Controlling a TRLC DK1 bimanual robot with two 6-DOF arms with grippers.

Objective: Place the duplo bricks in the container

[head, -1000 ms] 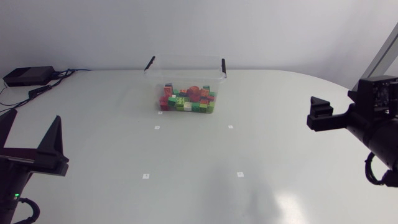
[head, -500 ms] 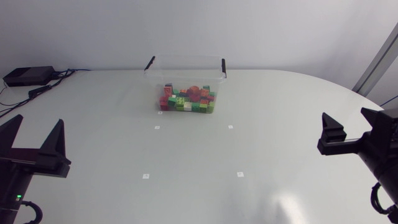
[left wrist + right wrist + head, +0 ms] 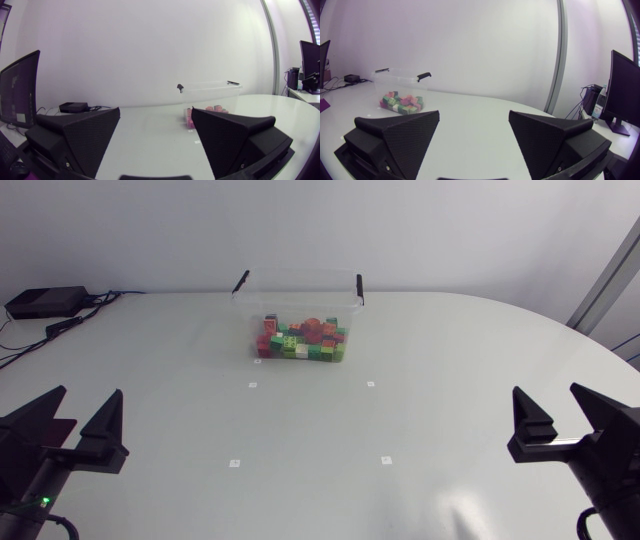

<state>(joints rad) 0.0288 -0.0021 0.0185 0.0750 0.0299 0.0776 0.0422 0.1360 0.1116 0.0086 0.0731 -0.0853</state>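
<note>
One clear container (image 3: 298,310) is being carried by the white table (image 3: 450,370), near the middle of its far edge. Two black handle clips are showing on its rim, one at each end. All the duplo bricks (image 3: 302,338) in view are being held inside it, heaped on its floor in red, green and orange with a pale one among them. They are being packed too closely to be counted, and those at the back are being hidden by those in front.

Two grippers are being shown. The left gripper (image 3: 85,395) is being held at the table's near left corner and the right gripper (image 3: 550,392) at its near right corner, each with its fingers spread wide and well apart from the container. Both arms are being cut off by the head view's lower edge.

Four small white square marks (image 3: 253,385) are being made out on the table's middle. One black box (image 3: 45,302) with cables is being seen at the far left corner.
</note>
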